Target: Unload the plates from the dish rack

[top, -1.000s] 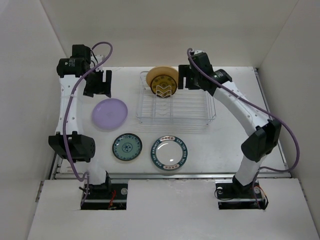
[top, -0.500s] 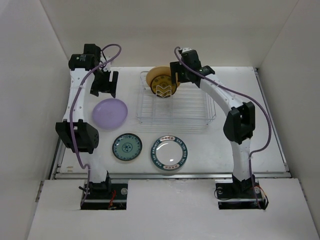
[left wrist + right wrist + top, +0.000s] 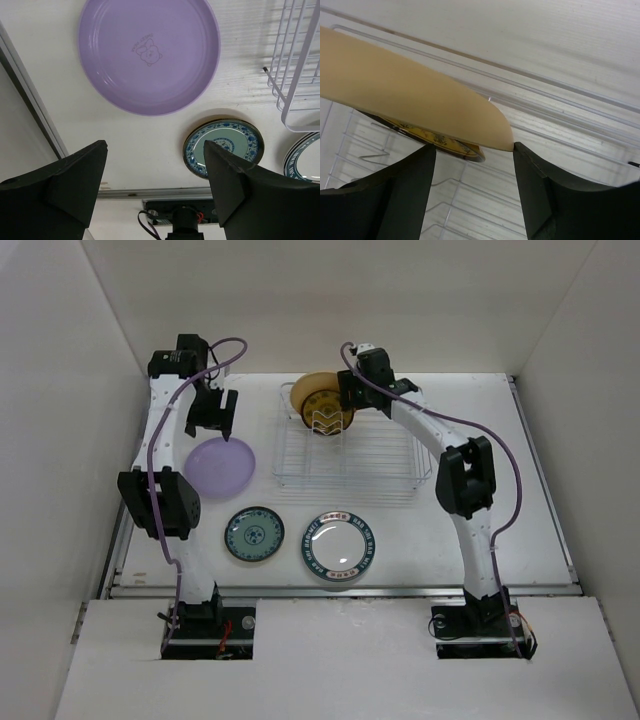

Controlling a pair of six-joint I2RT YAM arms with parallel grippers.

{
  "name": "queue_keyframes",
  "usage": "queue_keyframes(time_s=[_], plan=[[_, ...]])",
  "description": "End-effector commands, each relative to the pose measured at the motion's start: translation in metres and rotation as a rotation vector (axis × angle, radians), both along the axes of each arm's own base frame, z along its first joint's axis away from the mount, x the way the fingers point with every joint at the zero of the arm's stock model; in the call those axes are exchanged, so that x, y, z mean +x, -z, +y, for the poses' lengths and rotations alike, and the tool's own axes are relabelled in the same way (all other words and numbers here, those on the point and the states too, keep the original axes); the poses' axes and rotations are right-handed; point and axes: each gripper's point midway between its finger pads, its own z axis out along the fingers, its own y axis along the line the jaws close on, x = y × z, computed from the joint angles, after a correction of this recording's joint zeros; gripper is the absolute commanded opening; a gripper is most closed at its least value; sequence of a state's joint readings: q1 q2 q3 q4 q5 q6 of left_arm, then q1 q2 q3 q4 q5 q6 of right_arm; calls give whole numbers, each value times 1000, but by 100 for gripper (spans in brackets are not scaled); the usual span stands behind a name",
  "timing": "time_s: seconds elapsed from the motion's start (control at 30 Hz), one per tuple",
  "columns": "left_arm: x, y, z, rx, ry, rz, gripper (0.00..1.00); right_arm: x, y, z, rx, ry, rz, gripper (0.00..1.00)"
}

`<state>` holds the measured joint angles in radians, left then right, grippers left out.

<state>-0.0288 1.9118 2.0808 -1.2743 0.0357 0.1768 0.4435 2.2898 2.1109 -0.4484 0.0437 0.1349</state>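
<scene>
The silver wire dish rack stands at the back centre. A tan-yellow plate stands on edge in its back left corner, with a smaller dark-rimmed orange plate in front of it. My right gripper is open at the tan plate's right edge. In the right wrist view the tan plate and the orange plate reach between the open fingers. My left gripper is open and empty above the lilac plate, which lies flat on the table.
A small teal-centred plate and a white plate with a dark teal patterned rim lie flat on the table in front of the rack. The rack's near left corner shows in the left wrist view. White walls enclose the table.
My right arm has swung left, bringing its gripper up to the tan plate's edge. My left gripper has shifted a little right, towards the lilac plate.
</scene>
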Motion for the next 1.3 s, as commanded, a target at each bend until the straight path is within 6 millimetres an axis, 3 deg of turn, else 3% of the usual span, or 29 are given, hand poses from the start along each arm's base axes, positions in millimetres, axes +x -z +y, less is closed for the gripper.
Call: queue_keyframes(time_s=[0.0,0.17,0.37,0.5,0.67,0.77,1.03,1.1,1.2,1.27], plan=[[1,4,4,20,8,6,75,2,-49,4,40,-13,-105,69],[2,7,8,23,8,16,75,-14,-52,-13,-2,25,-88,83],[0,10,6,13,11,25,75,-46,-48,-19,-30,-10,-21,83],[5,7,4,4,14,5,75,-61,-44,-1,-65,-106,-25,72],[10,1,1,-35,5,-23,75,-37,-57,12,-36,-111,-101,58],[8,4,1,-35,5,-14,75,-17,-54,19,-40,-104,-130,56],[4,6,2,-31,-17,-3,75,26,-30,19,-87,-44,-171,59],[4,6,2,-31,-17,-3,75,32,-11,17,-92,-45,-148,59],[5,9,1,-34,-26,6,75,34,-10,28,-67,-92,-155,49],[5,9,1,-34,-26,6,75,34,-12,31,-54,-107,-161,36]])
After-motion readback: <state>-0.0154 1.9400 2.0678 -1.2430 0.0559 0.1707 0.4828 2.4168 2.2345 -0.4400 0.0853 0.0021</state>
